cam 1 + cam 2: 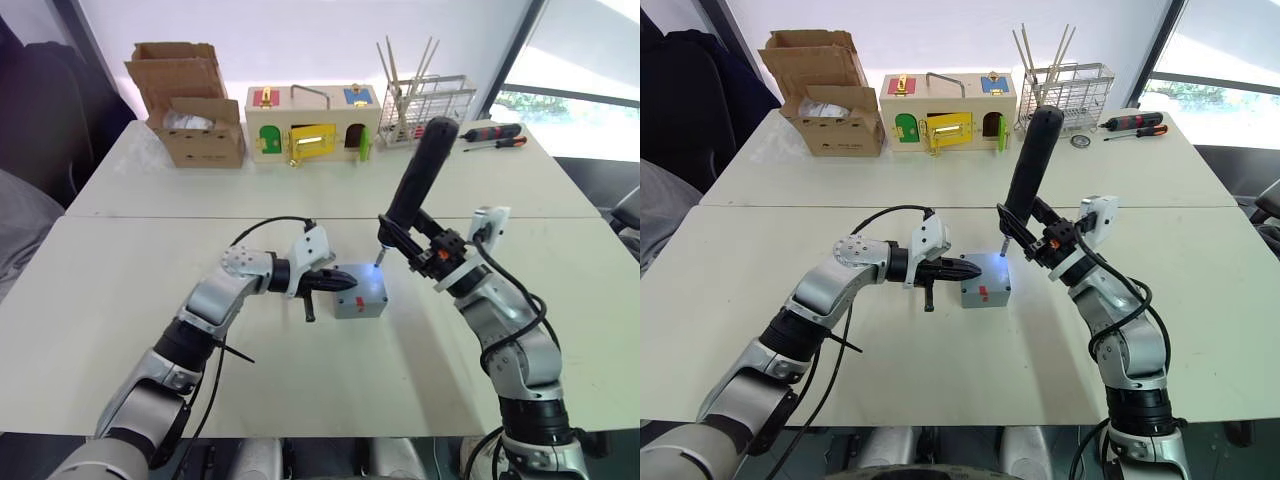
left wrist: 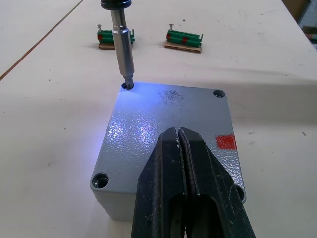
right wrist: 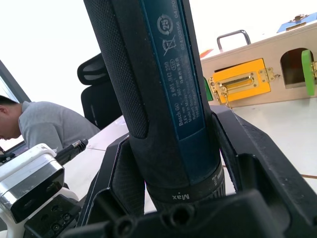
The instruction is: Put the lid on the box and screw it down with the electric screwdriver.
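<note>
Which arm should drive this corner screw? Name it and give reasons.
Right. Its gripper holds the screwdriver, whose lit bit already sits in a corner hole of the lid. The left gripper, jaws shut, rests on the lid, steadying the box.

Left arm reaches forward over the table, elbow bent, wrist level; left gripper (image 1: pixel 335 282) points right, fingers (image 2: pixel 198 183) pressed together. Right arm bent at the elbow, forearm angled inward; right gripper (image 1: pixel 425 252) clamped around a thick black cylinder.
</note>
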You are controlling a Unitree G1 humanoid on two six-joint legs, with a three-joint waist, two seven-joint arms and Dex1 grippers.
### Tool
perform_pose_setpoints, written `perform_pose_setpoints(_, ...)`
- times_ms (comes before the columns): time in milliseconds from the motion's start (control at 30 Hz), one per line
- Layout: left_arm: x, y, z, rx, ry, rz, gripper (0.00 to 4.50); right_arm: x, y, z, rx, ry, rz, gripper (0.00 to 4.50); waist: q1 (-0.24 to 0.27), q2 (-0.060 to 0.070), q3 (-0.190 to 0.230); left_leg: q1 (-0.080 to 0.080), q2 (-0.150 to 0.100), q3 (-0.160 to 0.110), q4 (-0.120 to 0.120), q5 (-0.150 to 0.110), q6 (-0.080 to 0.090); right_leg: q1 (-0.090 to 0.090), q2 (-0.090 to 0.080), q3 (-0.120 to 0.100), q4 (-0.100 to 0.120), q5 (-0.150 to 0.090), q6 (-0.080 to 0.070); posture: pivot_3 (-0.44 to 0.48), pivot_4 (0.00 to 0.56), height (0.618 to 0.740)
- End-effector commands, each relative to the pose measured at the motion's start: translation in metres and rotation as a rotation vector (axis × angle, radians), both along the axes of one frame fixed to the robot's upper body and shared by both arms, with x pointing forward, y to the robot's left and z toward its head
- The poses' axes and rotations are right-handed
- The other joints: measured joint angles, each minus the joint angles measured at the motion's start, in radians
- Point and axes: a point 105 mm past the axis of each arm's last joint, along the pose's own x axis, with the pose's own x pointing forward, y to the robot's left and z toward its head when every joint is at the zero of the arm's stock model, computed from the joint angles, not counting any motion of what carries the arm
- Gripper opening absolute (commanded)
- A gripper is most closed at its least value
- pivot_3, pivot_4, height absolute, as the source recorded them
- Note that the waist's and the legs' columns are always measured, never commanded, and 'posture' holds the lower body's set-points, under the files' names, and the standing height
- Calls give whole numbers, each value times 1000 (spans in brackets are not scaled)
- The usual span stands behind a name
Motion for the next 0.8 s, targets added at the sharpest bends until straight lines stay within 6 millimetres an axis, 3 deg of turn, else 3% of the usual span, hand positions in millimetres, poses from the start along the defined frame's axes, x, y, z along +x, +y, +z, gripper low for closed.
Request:
perform_pose_setpoints(33,-2,8,-27,84,70,33,0,0,8,-43,-48,169,29,1846,-3,0,0,0,0,0,0,0,0,0,0,0,0,0,0,0,150,728)
perform_pose_setpoints(567,0,9,-28,83,75,39,0,3,3,-34,-51,141,13,1846,-5,2,-1,0,0,-1,-2,-2,-3,-1,-2,0,-2,0,-1,0,150,728)
perform_pose_setpoints(733,1,8,-29,80,77,42,0,6,5,-2,-34,50,17,1846,-5,4,0,0,-1,-1,-3,-3,-5,-1,-3,0,-2,0,-1,0,150,728)
perform_pose_setpoints(800,2,10,-30,77,79,51,0,8,7,22,-30,-10,33,1846,-5,6,3,-1,-1,-1,-3,-3,-5,-2,-4,0,-2,0,-1,0,150,728)
